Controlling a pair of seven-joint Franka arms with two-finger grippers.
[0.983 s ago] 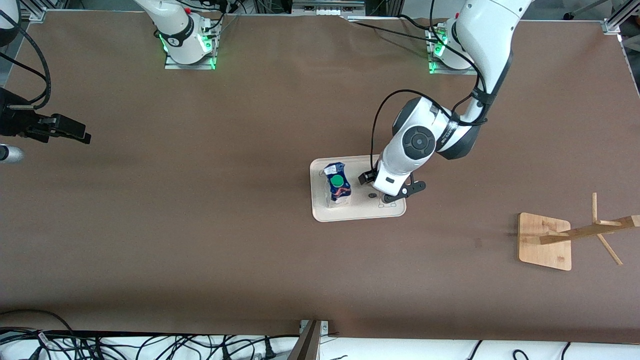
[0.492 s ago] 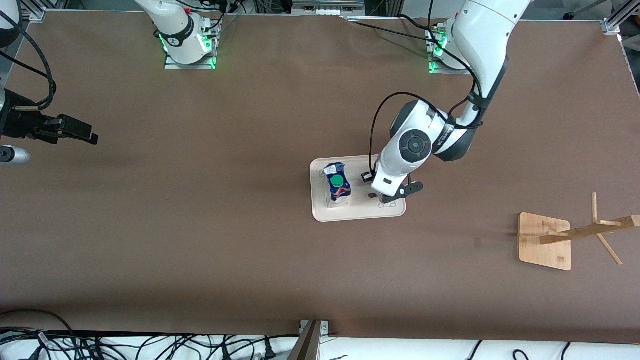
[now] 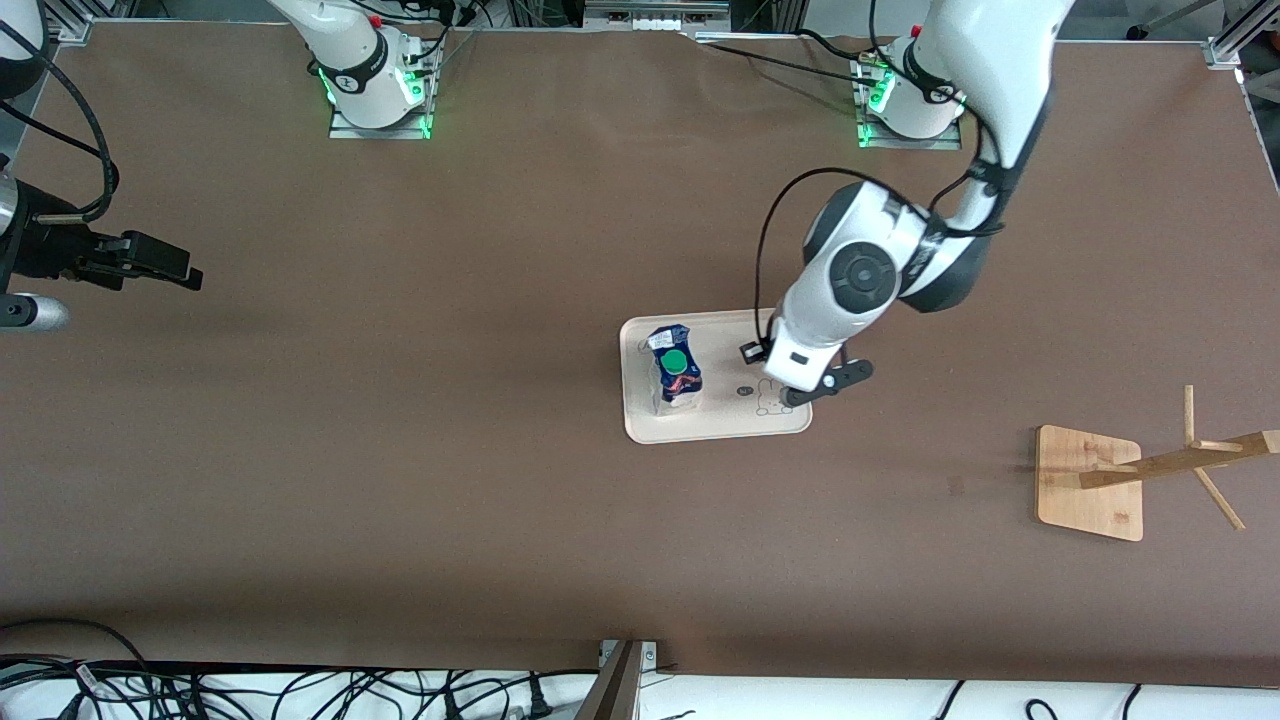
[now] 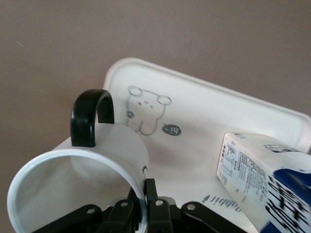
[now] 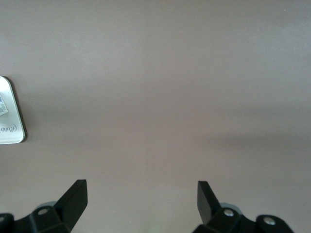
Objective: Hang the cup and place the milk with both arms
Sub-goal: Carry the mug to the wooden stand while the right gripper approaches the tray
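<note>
The white cup with its black loop handle is tilted, its rim clamped between the fingers of my left gripper. In the front view the left gripper hangs over the end of the white tray toward the left arm's end of the table, and the wrist hides the cup. The milk, blue-topped with a green cap, stands on the tray's other end and also shows in the left wrist view. My right gripper is open and empty over bare table at the right arm's end.
A wooden rack with slanted pegs stands at the left arm's end, nearer the front camera than the tray. The tray has a rabbit drawing printed on it. One tray corner shows in the right wrist view.
My left gripper has moved with the cup toward the left arm's end of the table, uncovering the tray's drawing. My right gripper has drifted slightly toward the middle.
</note>
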